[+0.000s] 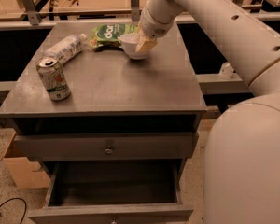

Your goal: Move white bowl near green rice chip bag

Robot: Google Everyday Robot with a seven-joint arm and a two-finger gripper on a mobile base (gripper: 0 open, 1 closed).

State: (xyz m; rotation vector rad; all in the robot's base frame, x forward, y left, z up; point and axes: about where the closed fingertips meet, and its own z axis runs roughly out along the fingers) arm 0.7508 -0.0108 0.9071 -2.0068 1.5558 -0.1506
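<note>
The white bowl [132, 46] stands on the grey table [107, 83] towards the back, right next to the green rice chip bag [111, 33], which lies flat just behind and left of it. My gripper [144, 43] reaches down from the upper right and sits at the bowl's right rim, with a pale finger over the rim. The bowl's right side is partly hidden by it.
A clear plastic bottle [65, 47] lies on its side at the back left. A green-and-white drink can [53, 78] stands near the left edge. Below the tabletop the lower drawer [112, 190] is pulled open. A cardboard box [23, 169] sits on the floor at left.
</note>
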